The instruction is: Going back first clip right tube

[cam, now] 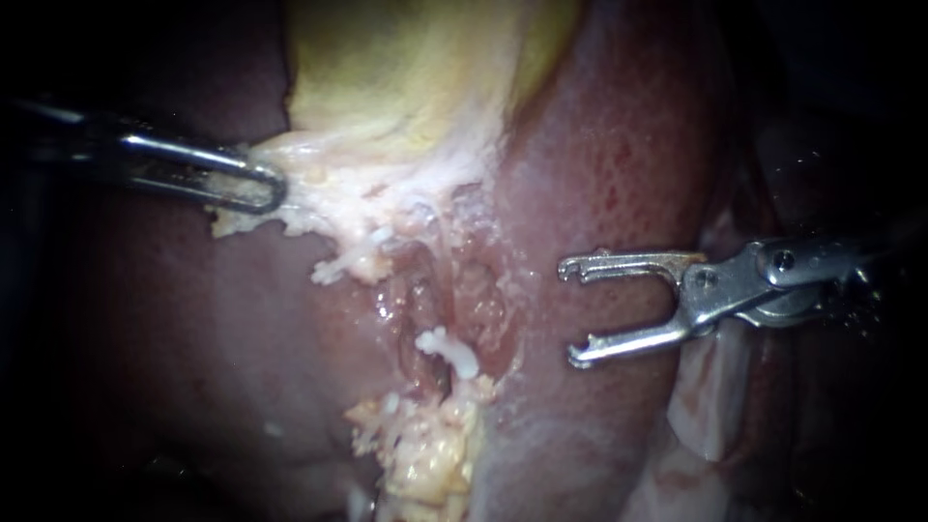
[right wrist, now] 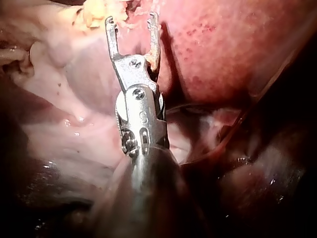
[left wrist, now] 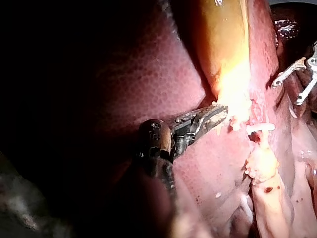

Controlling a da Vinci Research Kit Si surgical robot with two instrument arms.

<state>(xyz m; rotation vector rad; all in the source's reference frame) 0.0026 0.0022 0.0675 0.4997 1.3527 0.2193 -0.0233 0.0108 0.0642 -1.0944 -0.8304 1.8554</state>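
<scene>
Left tool (cam: 266, 188), entering from left, had jaws clamped on white tissue (cam: 329, 184) at gallbladder (cam: 406, 68) lower edge. Right tool (cam: 575, 312) hung over liver (cam: 619, 164), jaws spread wide and empty, tips pointing toward dissected trough but well clear of it. White clip (cam: 447, 350) sat across tube (cam: 421, 295) in trough, between both tools, below gripped tissue. Which tube it closed could not be told. Right wrist view showed same forked jaws apart, nothing between them.
</scene>
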